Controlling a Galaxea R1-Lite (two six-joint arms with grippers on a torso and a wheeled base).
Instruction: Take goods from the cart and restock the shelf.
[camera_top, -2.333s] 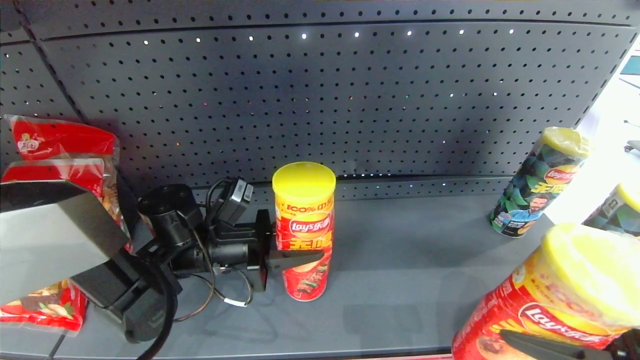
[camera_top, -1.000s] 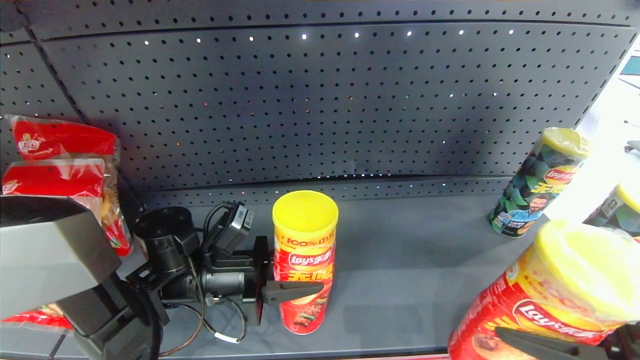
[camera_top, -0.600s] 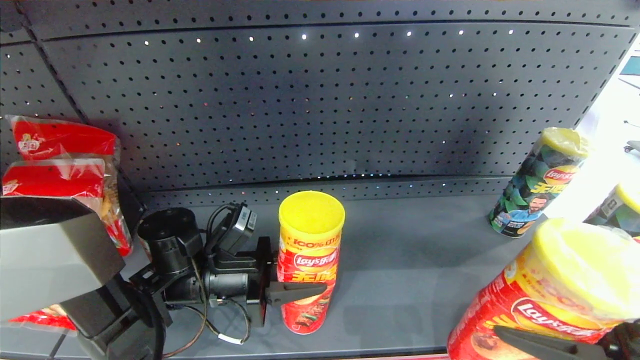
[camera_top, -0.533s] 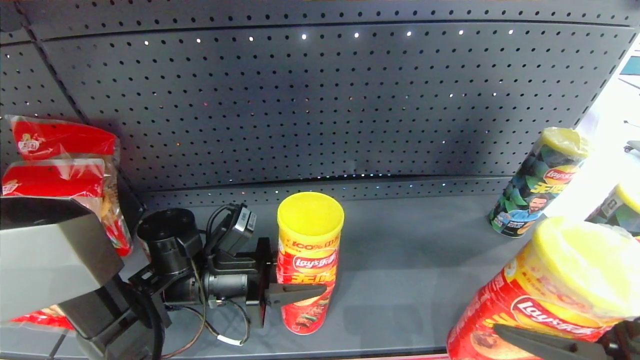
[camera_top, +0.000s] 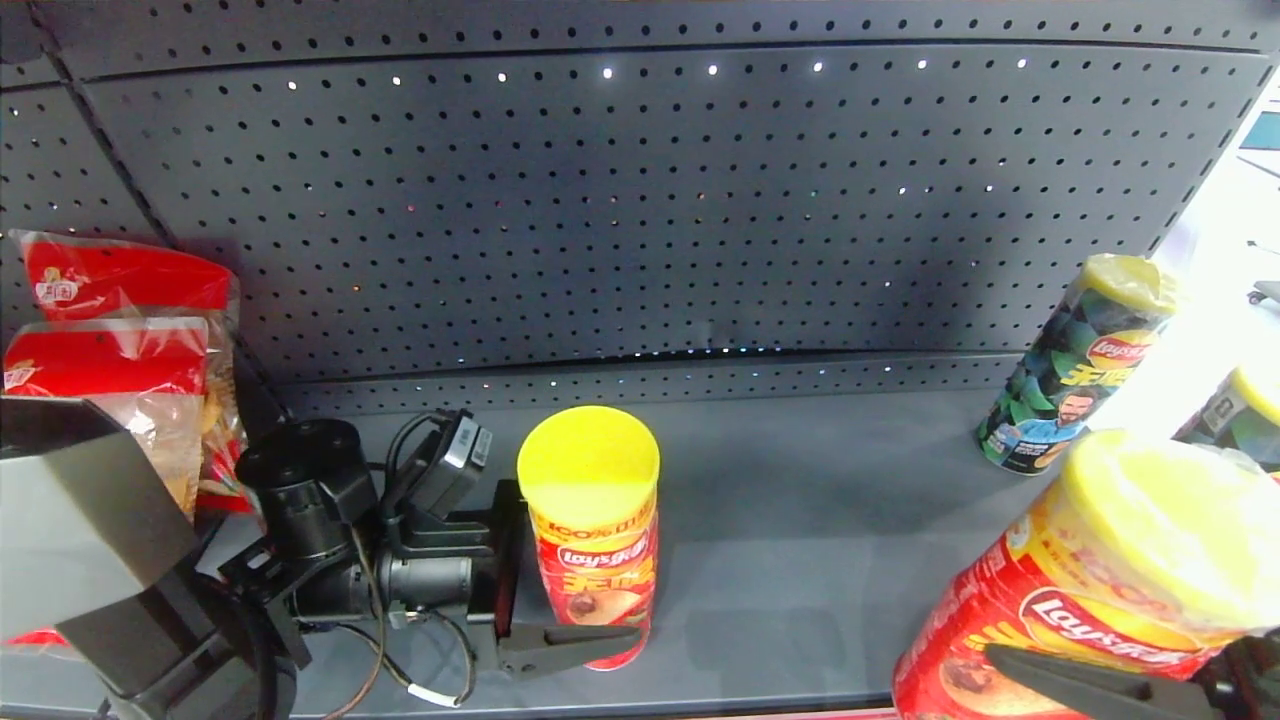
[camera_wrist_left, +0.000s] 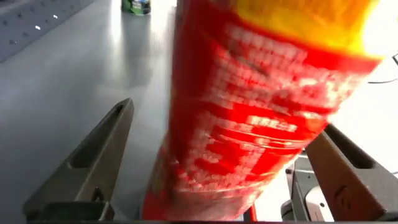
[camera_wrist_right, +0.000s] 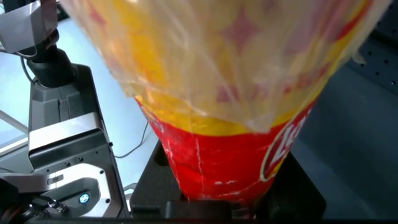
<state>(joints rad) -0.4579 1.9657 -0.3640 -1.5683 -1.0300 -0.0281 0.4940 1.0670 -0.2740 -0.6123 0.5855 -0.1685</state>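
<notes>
A red chip can with a yellow lid (camera_top: 592, 545) stands near the front of the grey shelf (camera_top: 820, 520), leaning slightly. My left gripper (camera_top: 600, 600) is open around its lower part. The near finger (camera_top: 570, 645) sits clear of the can's front. In the left wrist view the red can (camera_wrist_left: 249, 118) rises between the two spread fingers (camera_wrist_left: 93, 168), with a gap on each side. At the lower right, my right gripper (camera_top: 1100, 670) is shut on a second red can with a yellow lid (camera_top: 1110, 570), wrapped in clear film (camera_wrist_right: 224, 93) and held in front of the shelf edge.
Two dark green cans with yellow lids (camera_top: 1085, 365) (camera_top: 1240, 415) stand at the shelf's right end. Red snack bags (camera_top: 120, 320) are stacked at the left end behind my left arm. A perforated back wall (camera_top: 640, 220) closes the shelf. Bare shelf lies between the red can and the green cans.
My left gripper brought the can from the back of the shelf toward the front. Its fingers then spread off the can, the arm shifted left, and the can now leans a little.
</notes>
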